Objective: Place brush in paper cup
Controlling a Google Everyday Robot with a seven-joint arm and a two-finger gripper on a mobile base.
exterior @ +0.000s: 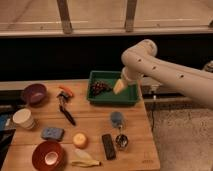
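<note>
Two bowls sit on the bench (92,117): a purple bowl (34,93) at the left rear and a red bowl (48,155) at the front left. There is one each of the rest: cup (23,119), brush (66,114), blue sponge (52,133), orange ball (80,140), banana (85,162), black bar (108,146), blue-topped utensil (118,131), and green tray (107,100) with one dark cluster (100,87) inside. One arm (165,70) reaches in from the right. Its tool (119,87) hangs over the tray's right half, jaws apart and gripping nothing. The brush lies flat on the bench left of the tray, well apart from the tool and nearer the front edge. The cup stands upright at the bench's left edge, beyond the brush and farther still from the tool.
</note>
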